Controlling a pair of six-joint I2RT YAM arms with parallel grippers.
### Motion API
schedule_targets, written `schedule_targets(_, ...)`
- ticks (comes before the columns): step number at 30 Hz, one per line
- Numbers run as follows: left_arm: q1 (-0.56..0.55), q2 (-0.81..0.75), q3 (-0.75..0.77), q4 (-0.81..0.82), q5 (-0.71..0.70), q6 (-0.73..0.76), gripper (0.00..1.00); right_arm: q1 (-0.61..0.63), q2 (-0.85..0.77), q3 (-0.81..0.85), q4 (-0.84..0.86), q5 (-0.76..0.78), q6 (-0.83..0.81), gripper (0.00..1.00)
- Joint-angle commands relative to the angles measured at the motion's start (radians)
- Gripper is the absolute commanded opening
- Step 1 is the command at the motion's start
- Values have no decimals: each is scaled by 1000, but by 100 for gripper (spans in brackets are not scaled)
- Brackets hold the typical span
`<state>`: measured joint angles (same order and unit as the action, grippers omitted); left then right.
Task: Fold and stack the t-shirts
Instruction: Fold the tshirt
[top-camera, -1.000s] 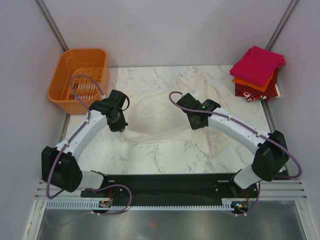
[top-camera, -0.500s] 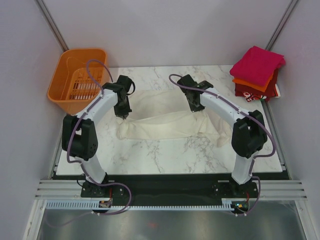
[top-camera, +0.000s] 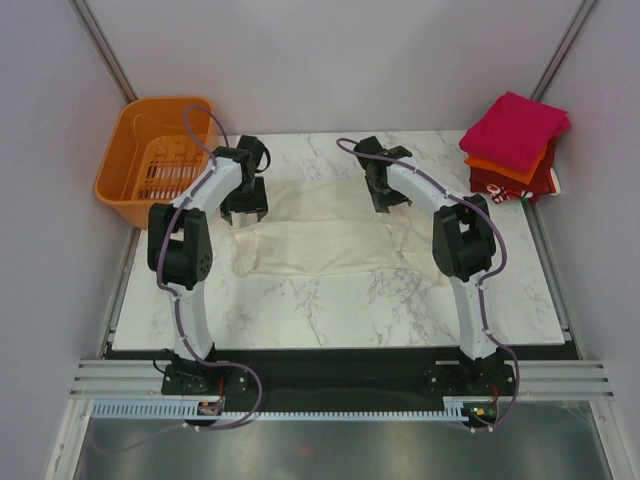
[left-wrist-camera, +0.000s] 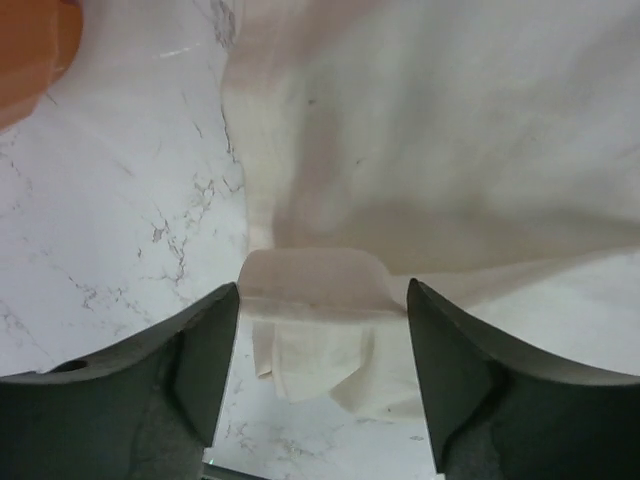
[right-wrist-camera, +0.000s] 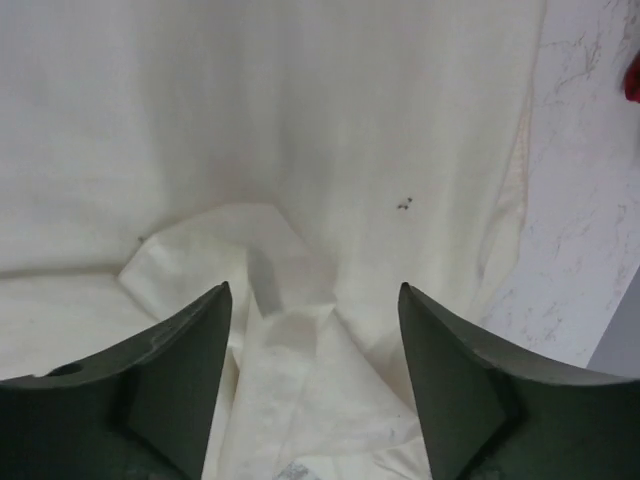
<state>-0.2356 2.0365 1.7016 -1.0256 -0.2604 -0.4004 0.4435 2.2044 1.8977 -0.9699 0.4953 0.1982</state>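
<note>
Risks first:
- The left gripper (left-wrist-camera: 322, 300) is sitting with its jaws apart and nothing clamped, but a doubled-over flap of the cream-white shirt (top-camera: 320, 240) is lying right between the fingers (left-wrist-camera: 200, 360), brushing the one at 9 o'clock. If the arm is lifting straight up from here, that flap could be catching on a pad and peeling the fold back open.
- The right gripper (right-wrist-camera: 315, 300) is also standing open and holding nothing. Crumpled cloth is bunching under it, so a snag looks likely there too, and any press-down would be setting a crease in the wrong place.
- The fold is looking uneven, so the next fold risks coming out skewed and the stack ending up lopsided.

Shirt state: it is lying mid-table (top-camera: 330, 310), shifted toward 12 o'clock, doubled into a wide band running from 9 to 3. It is plain, thin, soft and wrinkling all over. The near edge is wavy, with a rounded lump at the 8 o'clock corner and a loose tail sagging toward 4 o'clock. It is not square yet, so I'm judging the folding as about halfway.

The finished stack is sitting at the table's 2 o'clock corner: magenta-pink (top-camera: 512, 128) on top, orange (top-camera: 490, 163) under it, dark red (top-camera: 510, 183) at the bottom. It is well apart from both grippers.

The orange basket (top-camera: 160, 150) is sitting at 10 o'clock, not involved.
</note>
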Motion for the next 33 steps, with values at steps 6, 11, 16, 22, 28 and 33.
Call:
schedule_targets(6, 5, -206, 3, -68, -20, 0, 79, -29, -61, 181, -59, 118, 10, 94)
schedule_targets(11, 4, -456, -364, 42, 79, -52, 69, -35, -290, -95, 72, 14, 84, 95)
schedule_targets(16, 2, -581, -618, 185, 147, -133, 63, -34, -550, -469, 204, -171, 155, 94)
schedule_targets(22, -1, -578, -757, 315, 136, -181, 56, -34, -706, -669, 250, -294, 179, 94)
schedule_targets(28, -2, -521, -751, 354, 113, -196, 54, -32, -762, -713, 238, -287, 162, 94)
schedule_targets(33, -4, -470, -746, 371, 81, -207, 53, -32, -773, -724, 231, -296, 153, 94)
